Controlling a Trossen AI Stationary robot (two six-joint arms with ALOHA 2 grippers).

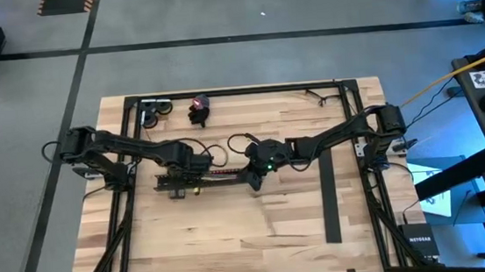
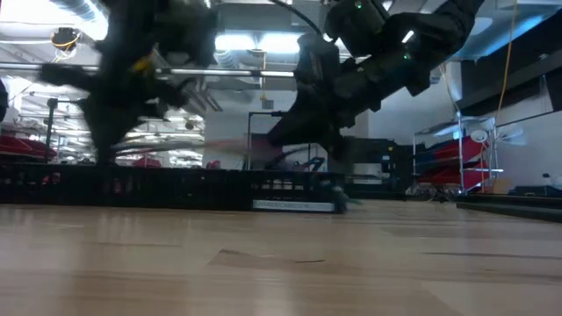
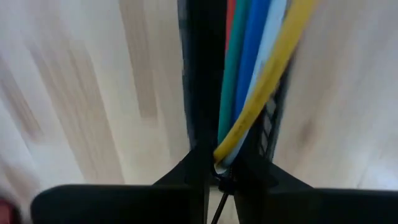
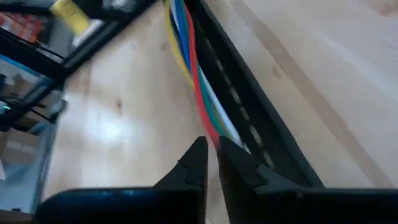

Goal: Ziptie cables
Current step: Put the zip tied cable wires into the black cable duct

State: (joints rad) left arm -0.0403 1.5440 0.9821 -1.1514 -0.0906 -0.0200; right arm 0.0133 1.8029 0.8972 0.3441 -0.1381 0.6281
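Yellow, blue, green, red and white wires are lying side by side as the cables (image 3: 252, 81), running straight along a long black slotted bar (image 4: 261, 124) near the middle of the wooden table (image 1: 260, 231), between the two arms. Left gripper (image 3: 214, 165) is sitting at one end of the bundle, its fingers drawn in tight on the cables, with a thin dark zip-tie strip (image 3: 219, 202) hanging just below. Right gripper (image 4: 212, 151) is holding the other end, its fingers closed on the cables, the red wire among them.
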